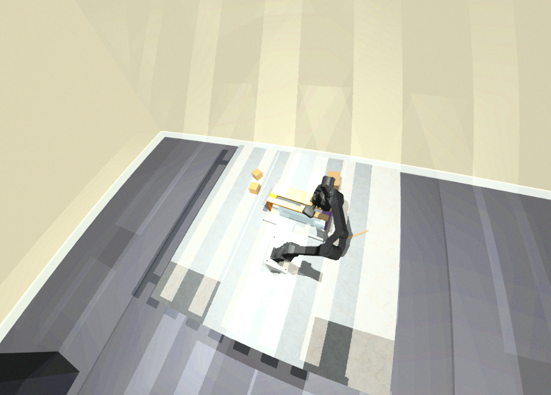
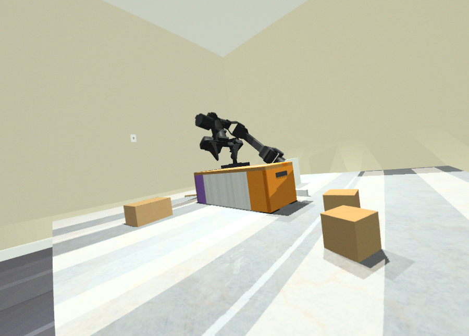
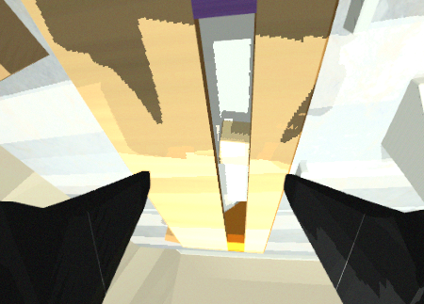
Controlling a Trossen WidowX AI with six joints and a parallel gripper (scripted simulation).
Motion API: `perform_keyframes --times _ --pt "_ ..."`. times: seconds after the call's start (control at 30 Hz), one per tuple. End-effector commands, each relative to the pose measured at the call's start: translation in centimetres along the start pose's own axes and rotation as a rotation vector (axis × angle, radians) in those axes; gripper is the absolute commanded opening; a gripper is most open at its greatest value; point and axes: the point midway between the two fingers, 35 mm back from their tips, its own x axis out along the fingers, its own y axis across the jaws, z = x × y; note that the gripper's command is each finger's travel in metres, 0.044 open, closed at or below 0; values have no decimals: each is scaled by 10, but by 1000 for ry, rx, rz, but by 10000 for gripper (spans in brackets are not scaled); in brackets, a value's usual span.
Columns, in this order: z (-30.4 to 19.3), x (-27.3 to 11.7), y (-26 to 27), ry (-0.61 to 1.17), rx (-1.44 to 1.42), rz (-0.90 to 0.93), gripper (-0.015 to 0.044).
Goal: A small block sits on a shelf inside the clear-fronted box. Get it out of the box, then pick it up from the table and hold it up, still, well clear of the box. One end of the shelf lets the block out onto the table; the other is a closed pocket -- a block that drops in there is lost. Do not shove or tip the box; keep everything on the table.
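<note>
The box (image 1: 284, 193) (image 2: 227, 190) (image 3: 165, 136) stands on the table (image 1: 374, 288) (image 2: 212, 264). Its tan top has a long slot. One end is purple (image 1: 328, 220) (image 2: 200, 188) (image 3: 223, 1), the other orange (image 2: 281, 190) (image 3: 236, 246). Through the slot in the wrist view, a small pale tan block (image 3: 235, 133) shows inside, between the two ends. My gripper (image 2: 226, 160) (image 3: 219, 180) is open and empty, above the box top, with its fingers pointing down either side of the slot line in the wrist view. In the top view the arm partly covers the purple end.
Two tan cubes (image 1: 256, 174) (image 1: 254, 187) (image 2: 350, 234) (image 2: 341, 198) stand beyond the orange end. A longer tan block (image 1: 334, 176) (image 2: 148, 212) (image 3: 19, 47) lies behind the box near the purple end. A thin orange stick (image 1: 359, 234) lies right of the arm.
</note>
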Motion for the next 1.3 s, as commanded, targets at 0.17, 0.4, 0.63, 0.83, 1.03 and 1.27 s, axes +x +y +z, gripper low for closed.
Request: perform_keyframes --times 0.17,0.4,0.63,0.83,1.03,1.27 --pt "-13 1 -57 -138 -105 -186 400" --pt "-12 1 -57 -138 -105 -186 400" --pt "-8 10 -56 -136 -105 -186 400" --pt "-2 18 -56 -135 -105 -186 400" --pt "3 26 -56 -135 -105 -186 400" --pt "9 36 -56 -135 -104 -185 400"
